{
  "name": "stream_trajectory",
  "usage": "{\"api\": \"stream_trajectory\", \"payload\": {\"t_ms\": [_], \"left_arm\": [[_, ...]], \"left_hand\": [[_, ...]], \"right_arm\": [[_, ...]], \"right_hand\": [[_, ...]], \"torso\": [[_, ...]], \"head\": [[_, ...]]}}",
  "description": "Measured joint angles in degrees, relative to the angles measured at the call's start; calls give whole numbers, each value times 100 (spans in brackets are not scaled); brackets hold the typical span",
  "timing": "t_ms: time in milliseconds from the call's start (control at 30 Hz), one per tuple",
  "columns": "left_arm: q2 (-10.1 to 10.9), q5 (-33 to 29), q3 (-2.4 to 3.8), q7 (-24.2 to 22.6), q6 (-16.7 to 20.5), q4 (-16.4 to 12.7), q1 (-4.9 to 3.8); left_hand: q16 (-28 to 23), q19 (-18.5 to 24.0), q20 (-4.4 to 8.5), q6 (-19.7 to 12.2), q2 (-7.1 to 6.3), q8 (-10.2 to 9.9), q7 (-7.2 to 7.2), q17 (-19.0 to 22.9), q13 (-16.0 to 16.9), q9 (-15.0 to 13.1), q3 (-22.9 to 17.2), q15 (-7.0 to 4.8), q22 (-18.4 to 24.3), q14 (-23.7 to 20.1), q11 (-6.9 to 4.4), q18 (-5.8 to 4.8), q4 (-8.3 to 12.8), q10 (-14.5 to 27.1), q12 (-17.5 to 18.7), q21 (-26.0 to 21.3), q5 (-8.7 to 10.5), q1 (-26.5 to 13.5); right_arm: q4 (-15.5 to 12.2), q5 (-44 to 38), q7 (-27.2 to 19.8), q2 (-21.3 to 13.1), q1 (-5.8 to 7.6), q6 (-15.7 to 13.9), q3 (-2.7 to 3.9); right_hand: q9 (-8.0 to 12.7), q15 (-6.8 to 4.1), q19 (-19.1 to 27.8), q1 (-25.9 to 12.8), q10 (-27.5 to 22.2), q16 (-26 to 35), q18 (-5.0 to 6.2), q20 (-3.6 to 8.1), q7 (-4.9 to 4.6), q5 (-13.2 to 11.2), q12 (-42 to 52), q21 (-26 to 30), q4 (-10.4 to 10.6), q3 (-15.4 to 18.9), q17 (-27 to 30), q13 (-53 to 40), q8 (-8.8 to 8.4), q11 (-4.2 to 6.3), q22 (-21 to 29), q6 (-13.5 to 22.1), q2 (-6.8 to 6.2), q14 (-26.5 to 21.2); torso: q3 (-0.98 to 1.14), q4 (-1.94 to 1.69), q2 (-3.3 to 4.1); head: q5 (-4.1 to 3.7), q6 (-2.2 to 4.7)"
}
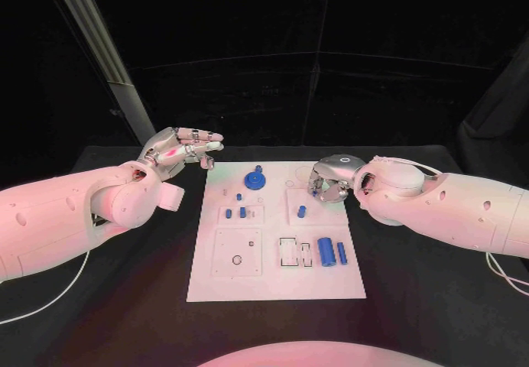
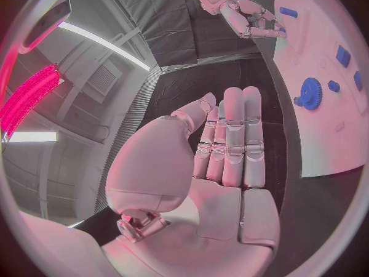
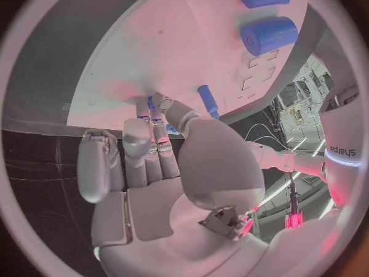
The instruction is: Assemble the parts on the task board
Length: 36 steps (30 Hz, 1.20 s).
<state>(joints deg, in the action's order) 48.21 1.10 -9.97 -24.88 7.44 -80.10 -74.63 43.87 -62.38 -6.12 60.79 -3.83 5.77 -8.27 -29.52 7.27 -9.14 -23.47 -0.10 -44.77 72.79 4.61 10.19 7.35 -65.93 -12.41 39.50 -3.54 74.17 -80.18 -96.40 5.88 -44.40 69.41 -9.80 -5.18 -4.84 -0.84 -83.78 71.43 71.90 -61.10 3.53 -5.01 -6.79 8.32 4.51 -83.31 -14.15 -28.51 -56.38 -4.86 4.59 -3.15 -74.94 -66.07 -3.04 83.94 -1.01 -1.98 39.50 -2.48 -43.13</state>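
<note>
The white task board [image 1: 276, 275] lies in the middle of the table. On it are a blue gear [image 1: 254, 180], small blue pegs [image 1: 236, 212], one peg [image 1: 301, 209] and two blue cylinders [image 1: 332, 251]. My left hand [image 1: 182, 149] hangs raised off the board's far left corner, fingers straight, holding nothing; the gear [image 2: 310, 93] lies beyond its fingertips [image 2: 234, 101]. My right hand [image 1: 331, 180] reaches down on the board's far right part, fingers curled, next to the peg [image 3: 208, 100]. Blue shows at its fingertips [image 3: 146, 120]; whether it is held or lies on the board, I cannot tell.
The board has cut-out slots [image 1: 289, 251] beside the cylinders and a square plate with a hole [image 1: 237, 252] at its near left. Black table [image 1: 419, 306] surrounds the board. A slanted metal post [image 1: 110, 61] stands behind the left arm.
</note>
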Motion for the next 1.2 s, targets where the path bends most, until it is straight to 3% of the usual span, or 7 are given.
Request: {"api": "stream_trajectory", "payload": {"t_ms": [767,1200], "left_arm": [[8,-3,-1,43,2,72,0],[4,-6,-2,46,2,90,0]], "left_hand": [[0,0,0,0,0,0,0,7,5,1,0,0,8,0,0,0,0,0,0,-40,0,0],[0,0,0,0,0,0,0,7,4,1,0,0,7,0,0,-1,0,0,0,-40,0,0]], "right_arm": [[-375,212,-157,-389,-23,-842,-9],[-1241,504,-307,-669,-19,-1200,3]], "right_hand": [[-7,-20,1,27,27,-23,1,0,5,-1,-56,0,0,0,13,13,-1,-13,1,-42,27,21],[-7,-20,1,27,27,-23,1,0,4,-1,-56,-22,0,0,2,19,-1,-13,2,-40,26,21]], "torso": [[1,0,-10],[-1,1,-4]], "head": [[-23,20],[39,33]]}}
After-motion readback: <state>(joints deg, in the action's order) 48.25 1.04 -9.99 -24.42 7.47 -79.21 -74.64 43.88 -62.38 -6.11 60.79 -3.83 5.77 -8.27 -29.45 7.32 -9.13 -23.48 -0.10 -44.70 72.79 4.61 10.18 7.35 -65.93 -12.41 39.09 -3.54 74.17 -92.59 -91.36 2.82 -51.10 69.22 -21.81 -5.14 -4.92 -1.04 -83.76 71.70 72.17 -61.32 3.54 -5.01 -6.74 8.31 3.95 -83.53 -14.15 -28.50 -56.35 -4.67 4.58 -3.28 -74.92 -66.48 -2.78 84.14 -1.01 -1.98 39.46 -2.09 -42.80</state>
